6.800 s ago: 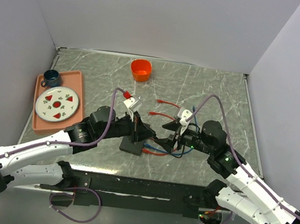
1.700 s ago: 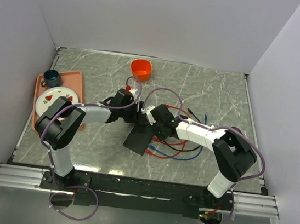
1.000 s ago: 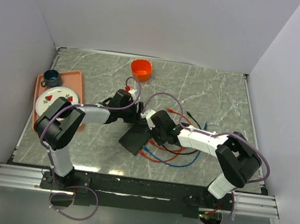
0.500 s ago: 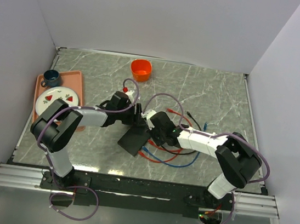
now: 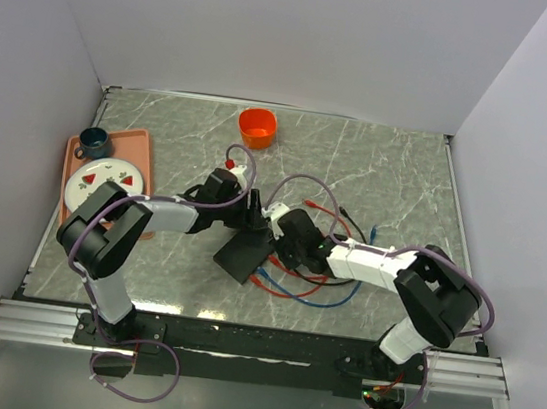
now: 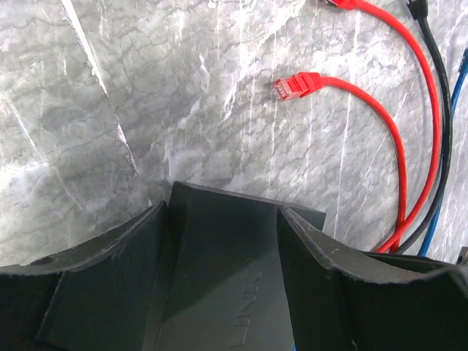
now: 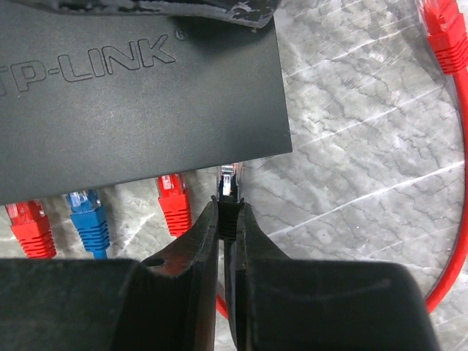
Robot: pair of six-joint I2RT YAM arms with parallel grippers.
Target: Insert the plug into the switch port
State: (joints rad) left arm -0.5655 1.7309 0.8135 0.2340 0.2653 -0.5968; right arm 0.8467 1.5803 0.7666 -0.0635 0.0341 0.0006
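The black switch box [image 5: 240, 254] lies tilted on the marble table. My left gripper [image 5: 244, 216] is open. Its fingers [image 6: 124, 270] lie along the box [image 6: 227, 278], which reaches out past the right finger. My right gripper [image 7: 228, 203] is shut on the black boot of a clear-tipped plug [image 7: 229, 181]. The plug's tip meets the box's [image 7: 131, 110] near edge at the right end of a row of red and blue plugs [image 7: 88, 216]. The switch port is hidden under that edge. I cannot tell how far in the tip sits. In the top view my right gripper [image 5: 278, 233] is beside the box.
Red, blue and black cables [image 5: 314, 282] loop on the table right of the box, with loose red plugs [image 6: 296, 85] [image 7: 442, 33]. An orange cup [image 5: 256, 127] stands at the back. At the left, a pink tray [image 5: 69, 223] holds a plate and a blue mug [image 5: 92, 142].
The box has slid slightly left and turned a little. Both grippers stayed at it. The right gripper moved a bit nearer, and the cable loops behind it shifted.
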